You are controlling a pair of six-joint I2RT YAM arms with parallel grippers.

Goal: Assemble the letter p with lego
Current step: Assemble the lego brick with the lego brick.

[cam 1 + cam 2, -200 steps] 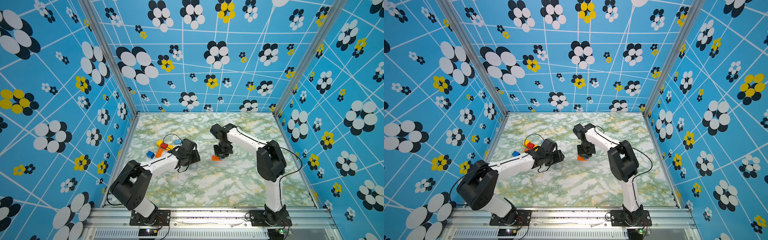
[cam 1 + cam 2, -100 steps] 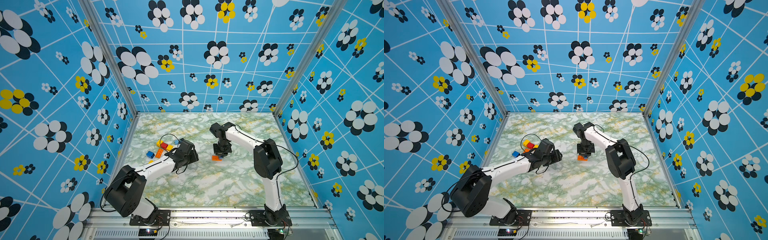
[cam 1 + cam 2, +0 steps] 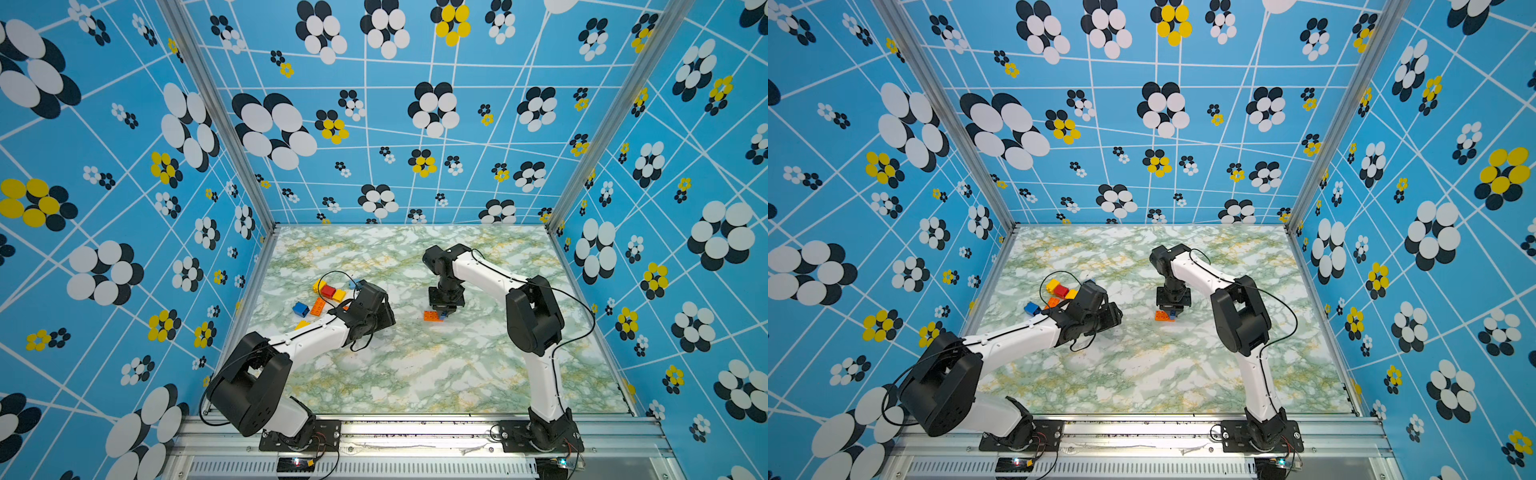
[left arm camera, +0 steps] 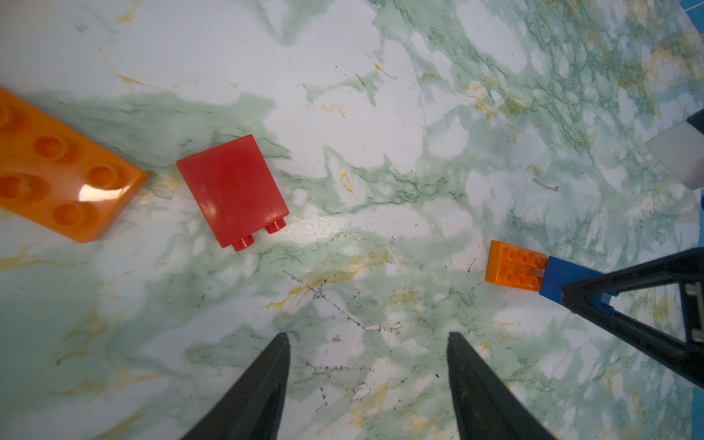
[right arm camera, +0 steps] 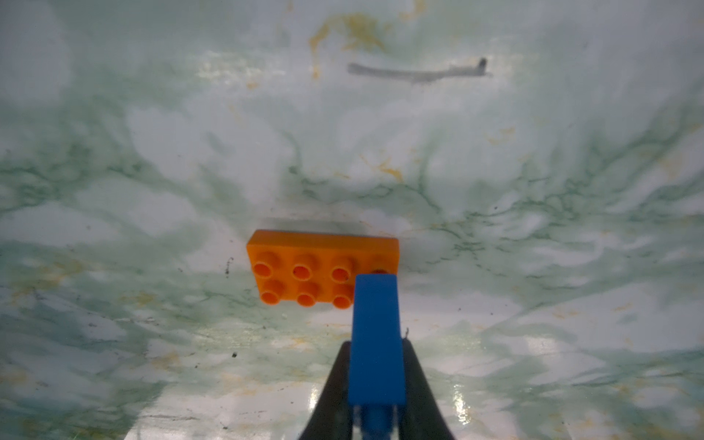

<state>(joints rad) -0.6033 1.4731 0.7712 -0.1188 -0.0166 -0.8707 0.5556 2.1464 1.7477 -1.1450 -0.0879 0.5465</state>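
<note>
A flat orange lego plate (image 5: pixel 304 266) lies on the marble table, seen in both top views (image 3: pixel 432 316) (image 3: pixel 1163 316). My right gripper (image 5: pixel 377 344) is shut on a blue lego brick (image 5: pixel 377 335). The brick stands over the studs at one end of the plate; I cannot tell whether it is pressed on. My left gripper (image 4: pixel 368 335) hangs open and empty over bare table, left of the plate (image 4: pixel 514 266). A red lego brick (image 4: pixel 232 190) lies on its side ahead of it, beside a large orange brick (image 4: pixel 57 171).
Loose lego sits in a cluster at the left of the table: yellow (image 3: pixel 320 284), red (image 3: pixel 328 291), orange (image 3: pixel 318 306) and blue (image 3: pixel 300 308) pieces. Patterned blue walls close in three sides. A metal rail (image 3: pixel 415 428) runs along the front.
The left arm's elbow has swung outward to the left, and its gripper has shifted only slightly. The right gripper stays over the orange plate with the blue brick.
</note>
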